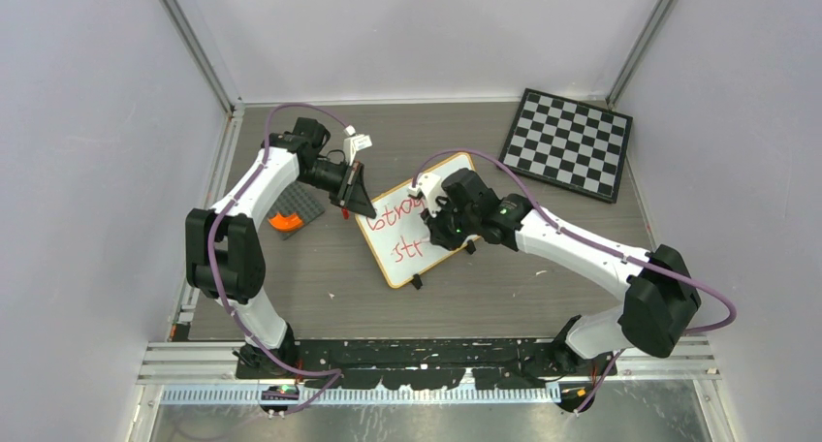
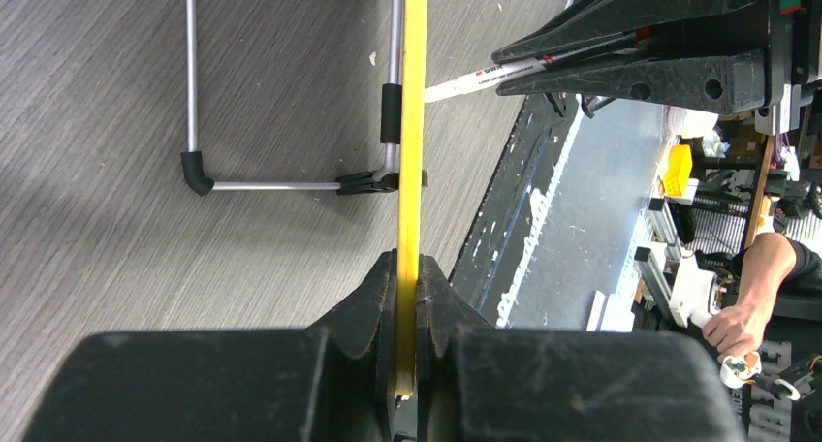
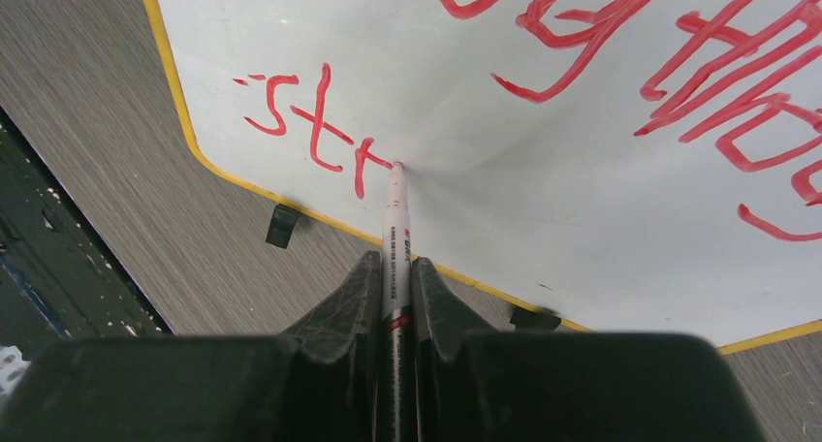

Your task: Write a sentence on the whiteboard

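Grey wood-grain tabletop [image 1: 320, 297]: the small white rectangular whiteboard with yellow-orange rim [image 1: 380, 236] sits near its centre, propped on a thin grey wire stand [image 2: 291, 184].

Left gripper [image 2: 408, 277] at the board's 10 o'clock edge, jaws clamped on the rim.

Right gripper [image 3: 395, 268]: jaws clamped on a white-barrelled red marker [image 3: 395, 209]. Its tip touches the board just past "str", the second line of the red handwritten sentence [image 3: 315, 122], toward 6 o'clock.

Risks:
- Pen pressure could rock the propped board or work the rim loose from the left jaws, skewing strokes.
- The second line runs close to the rim and could run out of room.
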`<state>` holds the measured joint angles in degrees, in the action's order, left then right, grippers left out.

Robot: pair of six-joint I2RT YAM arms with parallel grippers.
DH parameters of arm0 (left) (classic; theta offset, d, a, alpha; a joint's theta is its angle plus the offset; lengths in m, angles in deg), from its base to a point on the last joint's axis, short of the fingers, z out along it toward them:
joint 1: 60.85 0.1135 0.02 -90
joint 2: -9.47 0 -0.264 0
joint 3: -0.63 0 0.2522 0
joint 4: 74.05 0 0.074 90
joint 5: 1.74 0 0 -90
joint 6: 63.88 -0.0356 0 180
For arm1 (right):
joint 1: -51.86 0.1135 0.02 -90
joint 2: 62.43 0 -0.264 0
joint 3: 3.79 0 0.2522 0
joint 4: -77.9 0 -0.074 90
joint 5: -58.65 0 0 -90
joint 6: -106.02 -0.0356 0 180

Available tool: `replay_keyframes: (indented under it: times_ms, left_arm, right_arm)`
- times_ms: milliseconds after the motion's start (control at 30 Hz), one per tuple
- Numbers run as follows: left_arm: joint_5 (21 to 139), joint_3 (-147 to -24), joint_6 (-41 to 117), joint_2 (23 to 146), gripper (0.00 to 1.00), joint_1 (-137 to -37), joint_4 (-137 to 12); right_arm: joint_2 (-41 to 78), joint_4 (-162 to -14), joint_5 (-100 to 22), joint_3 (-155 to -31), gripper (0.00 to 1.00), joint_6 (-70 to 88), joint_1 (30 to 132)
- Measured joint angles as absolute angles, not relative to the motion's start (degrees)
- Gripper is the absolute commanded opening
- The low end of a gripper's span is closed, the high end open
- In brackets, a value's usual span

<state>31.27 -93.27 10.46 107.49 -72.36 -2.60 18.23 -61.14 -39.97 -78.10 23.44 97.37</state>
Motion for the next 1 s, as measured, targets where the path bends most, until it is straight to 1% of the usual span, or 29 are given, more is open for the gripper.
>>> replay_keyframes:
  times_ms: [367, 700, 1000]
  left_arm:
    - [31.5, -93.3, 10.4, 107.5, 0.0, -72.4, -2.6]
    - [31.6, -93.3, 10.4, 107.5, 0.0, -72.4, -2.6]
    - [31.7, -93.4, 10.4, 107.5, 0.0, -72.4, -2.6]
  right_arm:
    - [18.2, -61.6, -39.6, -77.9, 0.0, 23.5, 96.0]
    - [17.7, -61.0, -40.5, -74.6, 0.0, 23.6, 96.1]
    - [17.7, -59.7, -39.6, -75.9, 0.0, 25.4, 94.9]
